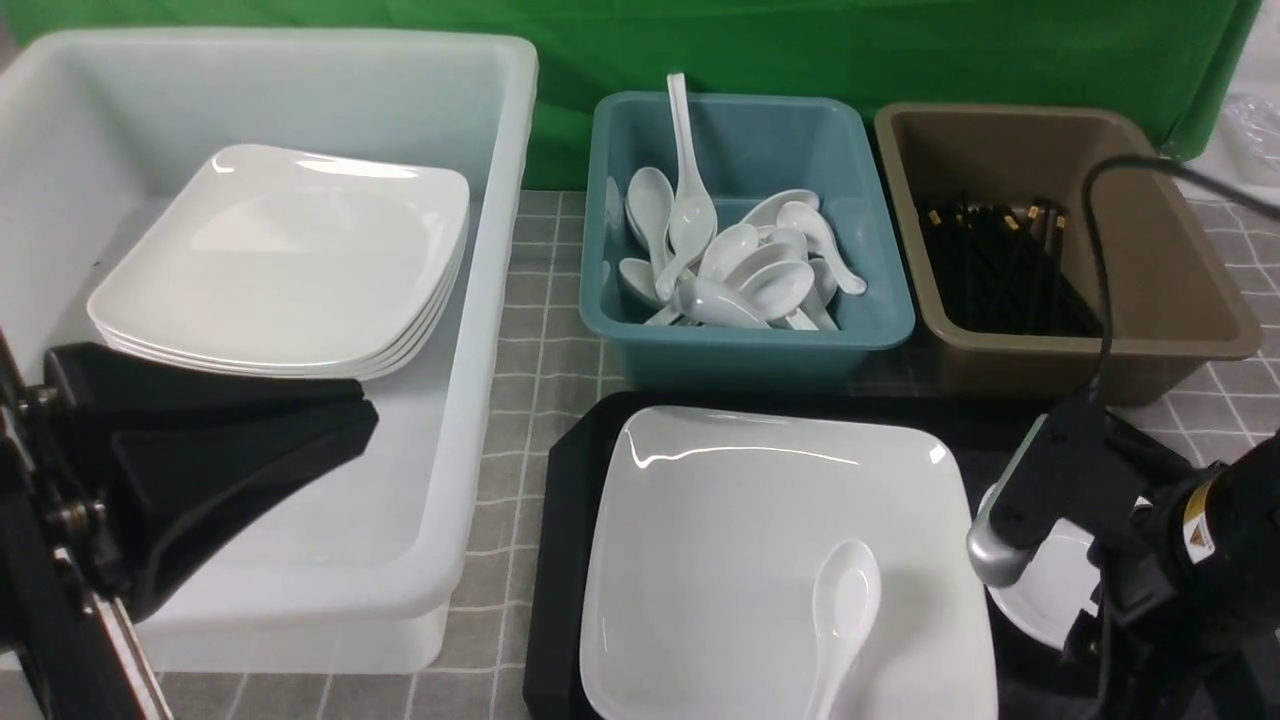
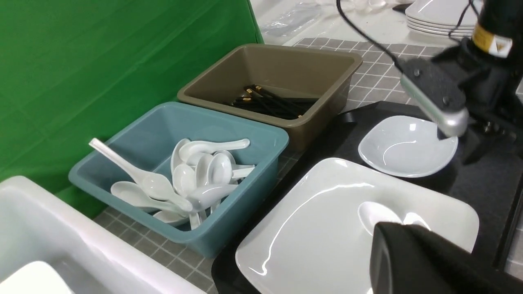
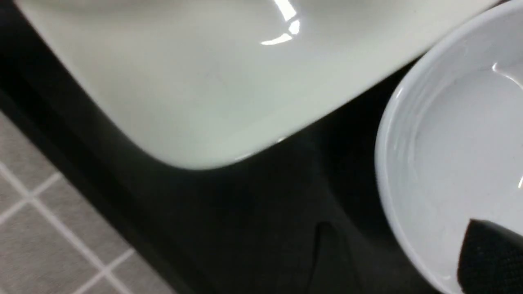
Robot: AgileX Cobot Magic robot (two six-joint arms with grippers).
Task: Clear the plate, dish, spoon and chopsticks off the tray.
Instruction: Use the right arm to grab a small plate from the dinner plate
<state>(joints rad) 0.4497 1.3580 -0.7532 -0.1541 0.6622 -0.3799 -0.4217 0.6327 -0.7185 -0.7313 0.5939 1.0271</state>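
- Tray (image 1: 565,560): lying on the worktop (image 1: 540,330), just in front of the teal bin (image 1: 750,340) and brown bin (image 1: 1180,300)
- Plate (image 1: 720,520): sitting on the tray's left part and covering most of it
- Spoon (image 1: 845,600): lying in the plate near its right edge, with the bowl pointing away and the handle running back toward the robot
- Dish (image 1: 1050,590): sitting on the tray's right end, just beside the plate but not touching it
- Chopsticks: none showing on the tray; black sticks are lying only in the brown bin
- Right gripper (image 3: 490,261): hanging directly over the dish, with one black fingertip showing inside the rim; it is open, but whether it is still moving cannot be told
- Left gripper (image 1: 365,420): hovering over the near part of the white bin (image 1: 480,300), jaws looking closed and carrying nothing, well apart from the tray
- Judgement: the dish, lying straight below the right arm, is looking like that arm's next pick
- Views: the front view is hiding much of the dish behind the right arm; the left wrist view is showing most of it, empty; the right wrist view is showing the dark strip of tray between the plate's corner and the dish
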